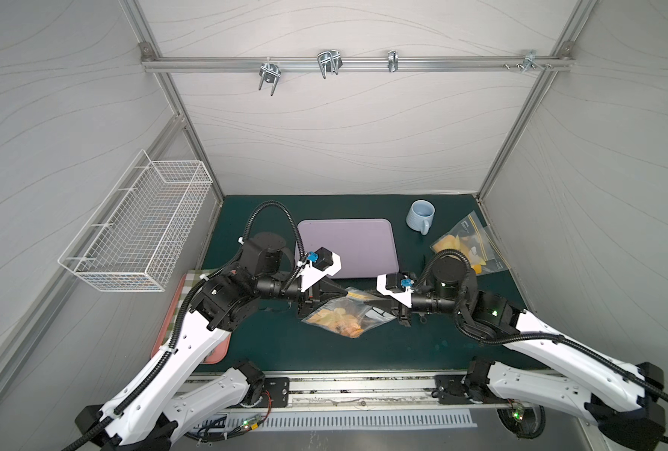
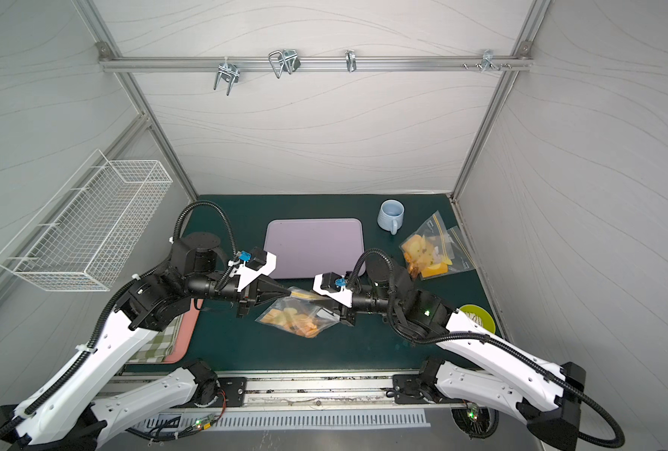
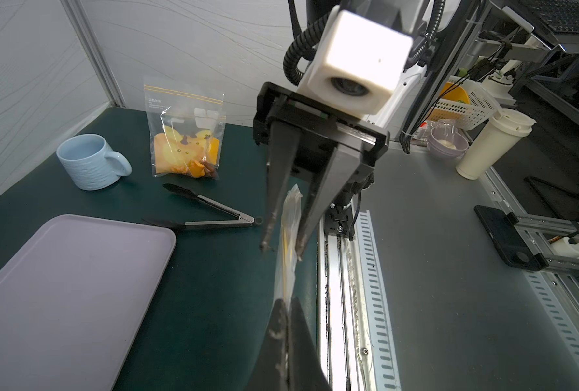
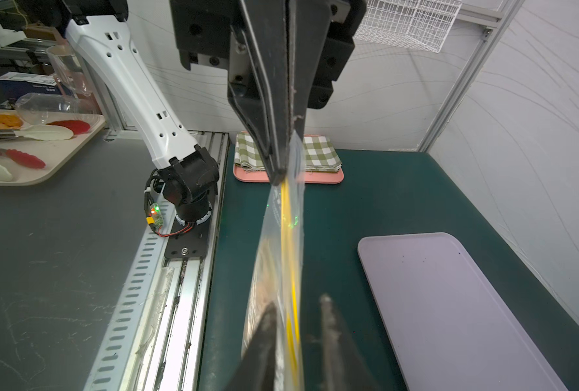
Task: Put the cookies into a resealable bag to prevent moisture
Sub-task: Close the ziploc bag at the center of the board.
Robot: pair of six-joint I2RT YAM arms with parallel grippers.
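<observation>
In both top views the resealable bag [image 1: 350, 312] hangs over the green mat [image 1: 422, 343] between the two arms, with the cookies [image 1: 340, 321] heaped inside it. Left wrist view: the right gripper [image 3: 281, 247] stands spread, astride the bag's corner. Right wrist view — the left gripper [image 4: 278, 174] is pressed together, pinching the yellow zip strip [image 4: 286, 216].

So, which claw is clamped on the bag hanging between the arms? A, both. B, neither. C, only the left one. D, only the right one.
C: the left claw is pinched shut on the bag's zip edge, while the right claw's jaws stand apart on either side of it.
</observation>
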